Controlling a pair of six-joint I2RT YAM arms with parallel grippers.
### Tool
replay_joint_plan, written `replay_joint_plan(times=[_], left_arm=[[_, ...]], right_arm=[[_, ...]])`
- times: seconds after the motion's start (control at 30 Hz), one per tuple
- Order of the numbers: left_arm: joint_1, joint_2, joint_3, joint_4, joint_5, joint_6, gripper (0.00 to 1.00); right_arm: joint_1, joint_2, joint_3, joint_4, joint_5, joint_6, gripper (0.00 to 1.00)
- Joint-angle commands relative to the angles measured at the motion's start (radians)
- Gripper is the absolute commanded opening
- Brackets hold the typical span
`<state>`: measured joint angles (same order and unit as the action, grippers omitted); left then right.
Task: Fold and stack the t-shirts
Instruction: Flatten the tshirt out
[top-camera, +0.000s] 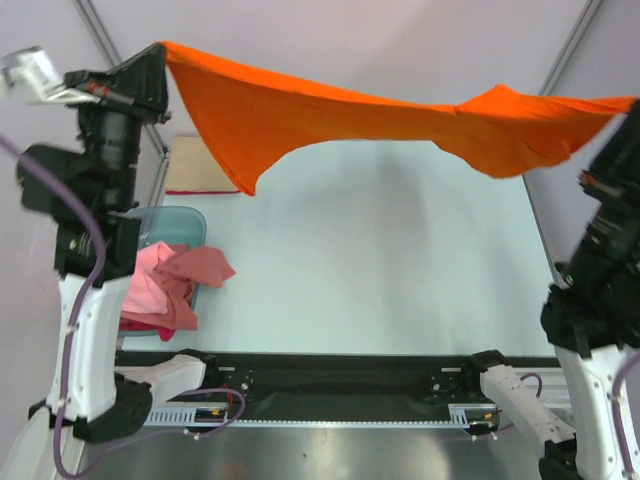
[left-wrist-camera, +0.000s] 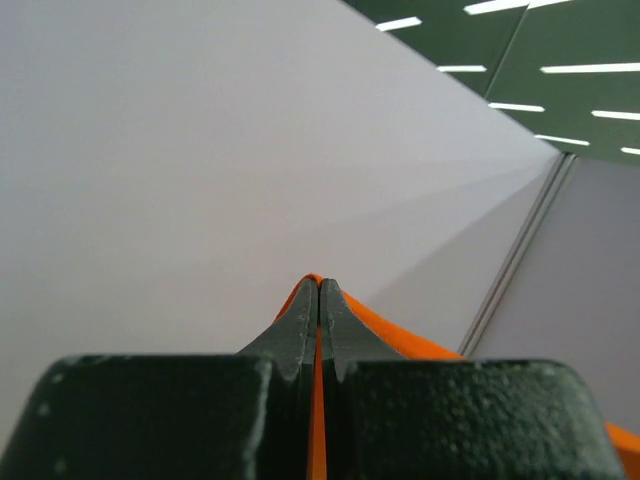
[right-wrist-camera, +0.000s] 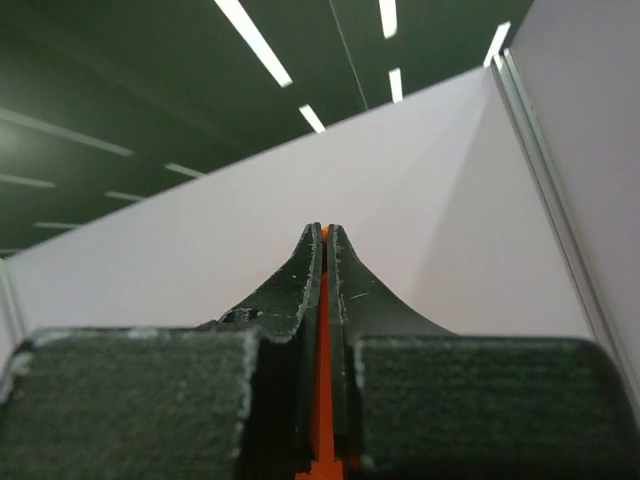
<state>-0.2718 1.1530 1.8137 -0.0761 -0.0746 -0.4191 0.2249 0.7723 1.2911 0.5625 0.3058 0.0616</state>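
Pale desk, white partition walls. One orange shirt stretched aloft at 12 o'clock, clenched in left claw and right claw. One tan shirt at 10 o'clock; pink-and-red heap in one tub at 9 o'clock.

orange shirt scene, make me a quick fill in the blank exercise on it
1. The left gripper and right gripper are each ____ on the orange shirt.
2. The orange shirt hangs ____ the table, not on it.
3. The tub holds a pink shirt and a ____ one.
4. The flat shirt beyond the tub is ____.
Missing words: shut; above; red; tan.
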Motion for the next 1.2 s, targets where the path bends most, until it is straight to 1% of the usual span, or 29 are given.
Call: replay_joint_plan(times=[0.0,0.17,0.33,0.43,0.63,0.67,0.7,0.77,0.8,0.83,0.87,0.9,0.93,0.97,1.0,1.03,1.07,1.1,1.13,1.17], left_arm=[[0.003,-0.123,-0.037,0.072,-0.001,-0.010,0.00],[0.003,-0.251,-0.077,0.065,-0.016,-0.020,0.00],[0.003,-0.286,-0.068,0.041,-0.010,-0.015,0.00],[0.003,-0.282,-0.100,0.035,-0.011,-0.012,0.00],[0.003,-0.248,-0.298,0.064,-0.005,-0.007,0.00],[0.003,-0.240,-0.365,0.073,-0.013,-0.004,0.00],[0.003,-0.228,-0.398,0.072,-0.019,0.003,0.00],[0.003,-0.184,-0.471,0.134,-0.042,0.003,0.00],[0.005,-0.167,-0.553,0.157,-0.063,-0.001,0.00],[0.005,-0.142,-0.586,0.203,-0.071,-0.006,0.00],[0.005,-0.092,-0.621,0.238,-0.070,-0.010,0.00],[0.005,-0.052,-0.681,0.275,-0.061,-0.020,0.00],[0.005,-0.012,-0.697,0.320,-0.057,-0.029,0.00],[0.005,0.088,-0.706,0.350,-0.045,-0.032,0.00],[0.005,0.146,-0.711,0.380,-0.031,-0.029,0.00],[0.005,0.202,-0.700,0.416,-0.028,-0.036,0.00],[0.005,0.279,-0.680,0.430,-0.013,-0.040,0.00],[0.005,0.410,-0.615,0.435,0.002,-0.035,0.00],[0.005,0.489,-0.575,0.446,0.048,-0.038,0.00],[0.005,0.554,-0.535,0.459,0.061,-0.041,0.00]], right_arm=[[-0.006,-0.100,0.020,-0.029,-0.017,0.046,0.00],[-0.004,-0.205,0.040,-0.078,-0.031,0.101,0.00],[-0.006,-0.242,0.043,-0.096,-0.036,0.130,0.00],[-0.004,-0.242,0.028,-0.115,-0.025,0.130,0.00],[-0.004,-0.225,-0.070,-0.197,0.021,0.123,0.00],[-0.006,-0.228,-0.091,-0.208,0.035,0.122,0.00],[-0.004,-0.231,-0.120,-0.217,0.065,0.122,0.00],[-0.004,-0.243,-0.217,-0.236,0.091,0.129,0.00],[-0.004,-0.246,-0.249,-0.246,0.122,0.132,0.00],[-0.006,-0.246,-0.324,-0.253,0.139,0.138,0.00],[-0.004,-0.246,-0.364,-0.253,0.157,0.144,0.00],[-0.006,-0.243,-0.409,-0.236,0.186,0.145,0.00],[-0.006,-0.235,-0.465,-0.186,0.202,0.142,0.00],[-0.006,-0.200,-0.542,-0.167,0.216,0.144,0.00],[-0.004,-0.179,-0.582,-0.142,0.240,0.132,0.00],[-0.007,-0.150,-0.620,-0.053,0.246,0.123,0.00],[-0.010,-0.107,-0.680,-0.005,0.256,0.113,0.00],[-0.015,-0.022,-0.693,0.032,0.263,0.101,0.00],[-0.038,0.039,-0.696,0.084,0.265,0.087,0.00],[-0.050,0.089,-0.691,0.103,0.263,0.086,0.00]])
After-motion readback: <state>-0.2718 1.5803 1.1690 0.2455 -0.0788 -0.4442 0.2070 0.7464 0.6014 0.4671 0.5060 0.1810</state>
